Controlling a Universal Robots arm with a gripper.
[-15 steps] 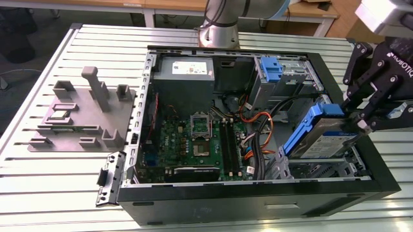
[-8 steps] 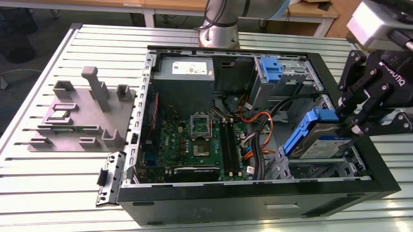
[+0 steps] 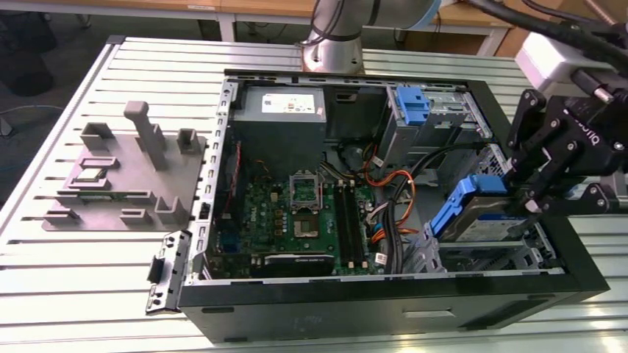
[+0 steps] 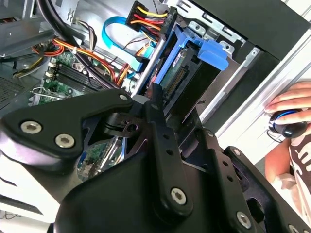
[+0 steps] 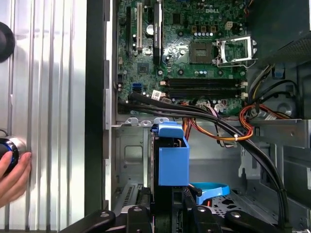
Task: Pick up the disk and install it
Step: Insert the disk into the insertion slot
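Note:
My gripper (image 3: 523,200) is shut on the disk (image 3: 475,218), a silver drive in a blue carrier frame. It holds the disk tilted, just above the metal drive cage (image 3: 490,257) at the front corner of the open computer case (image 3: 393,298), on the exterior view's right. The second wrist view has the disk (image 4: 187,73) edge-on beyond the black fingers (image 4: 156,104), its blue tab toward the case wall. The first wrist view looks along the blue carrier (image 5: 172,160), which points down into the bay from the gripper (image 5: 170,216).
The case also holds a motherboard (image 3: 294,213), a grey power supply (image 3: 282,107), a bare blue bracket (image 3: 412,103) and orange and black cables (image 3: 393,193) beside the bay. A grey fixture (image 3: 128,173) lies on the slatted table. A person's hand (image 4: 291,104) rests nearby.

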